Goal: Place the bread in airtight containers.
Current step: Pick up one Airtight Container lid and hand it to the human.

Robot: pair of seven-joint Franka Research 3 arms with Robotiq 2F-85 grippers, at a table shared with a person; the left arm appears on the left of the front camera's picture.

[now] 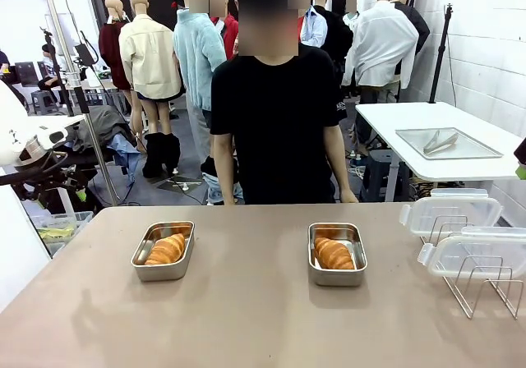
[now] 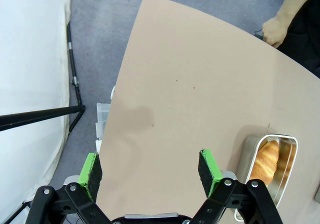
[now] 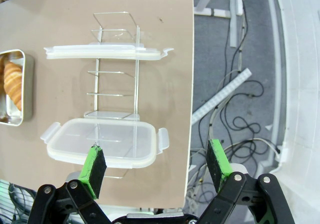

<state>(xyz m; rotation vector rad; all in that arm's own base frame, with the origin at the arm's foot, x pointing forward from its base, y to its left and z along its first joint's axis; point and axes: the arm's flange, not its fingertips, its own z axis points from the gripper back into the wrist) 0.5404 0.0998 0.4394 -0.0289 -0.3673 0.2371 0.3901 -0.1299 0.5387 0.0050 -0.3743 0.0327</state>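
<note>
**Already in the tins, both lids off**

Front view: on the table [image 1: 246, 327], the left tin [image 1: 160, 271] sits at 7 o'clock in the picture with the left croissant [image 1: 167, 249] lying inside it. The right tin [image 1: 337, 278] sits at 5 o'clock and holds the right croissant [image 1: 334, 254]. Both tins are uncovered. Toward 4 o'clock, by the table's edge, the far lid [image 1: 450, 214] and the near lid [image 1: 477, 253] rest on the wire rack [image 1: 485, 294], well apart from the tins. A person [image 1: 275, 121] stands at 12 o'clock behind the table.

Left wrist view: the left gripper [image 2: 150, 168] hangs with its jaws spread wide and nothing between them, over the table's edge. The left tin [image 2: 292, 149] lies at 4 o'clock with the left croissant [image 2: 265, 159] inside. The person's hand [image 2: 274, 30] shows at 2 o'clock.

Right wrist view: the right gripper [image 3: 156, 167] also has its jaws wide apart and holds nothing. One green pad [image 3: 94, 170] lies over the near lid [image 3: 105, 141] in the picture; contact cannot be judged. The far lid [image 3: 107, 51] stands at 11 o'clock on the wire rack [image 3: 117, 91]. The right tin [image 3: 26, 91] sits at 9 o'clock, and the right croissant [image 3: 12, 81] is partly in frame.
</note>
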